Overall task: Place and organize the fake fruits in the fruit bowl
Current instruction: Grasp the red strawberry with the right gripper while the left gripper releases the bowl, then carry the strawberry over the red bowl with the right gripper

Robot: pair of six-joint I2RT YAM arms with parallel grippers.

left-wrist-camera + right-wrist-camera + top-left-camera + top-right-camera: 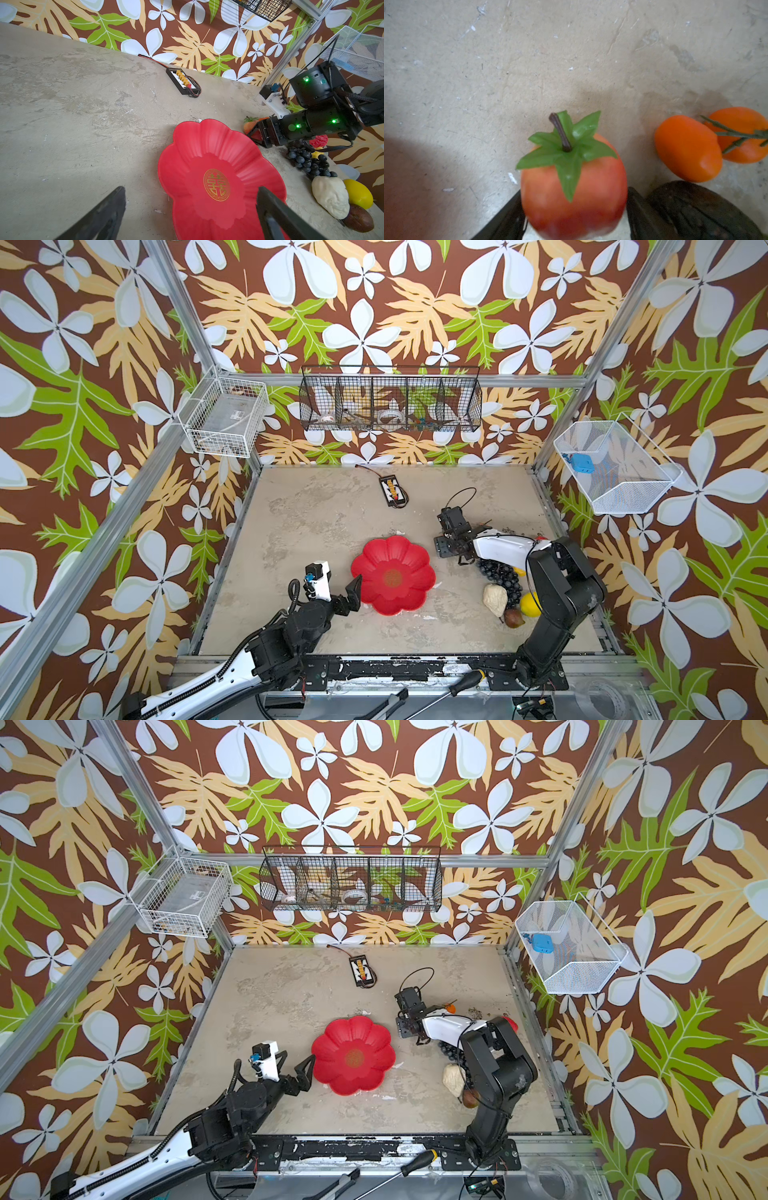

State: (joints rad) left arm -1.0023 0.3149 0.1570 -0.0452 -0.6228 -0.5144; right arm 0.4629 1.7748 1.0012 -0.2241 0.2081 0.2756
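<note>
Nothing sits in the bowl (392, 556) yet. Every fruit I can find lies on the counter (316, 522), so I judge the whole job is ahead of me.

Nearest me, on the right, the avocado (514, 618), lemon (528, 605) and pear piece (494, 599) are bunched together. The grapes (498, 572) lie just behind them, partly under my right arm. All of them are near the bowl's right side but outside it.

My left tool (191, 193) waits at the bowl's near-left rim, jaws spread wide and empty. In the wrist view one finger hangs over the rim and the other over bare counter.

Farther back, just beyond the bowl's right edge, my right tool (574, 197) is down at the counter with the apple (591, 187) between its jaws, stem pointing up. The jaws flank the apple closely, but I cannot tell whether they are pressing on it or standing just clear.

The two oranges (687, 147) lie touching each other, just beside the apple. The strawberry (512, 1023) shows behind the right arm.
</note>
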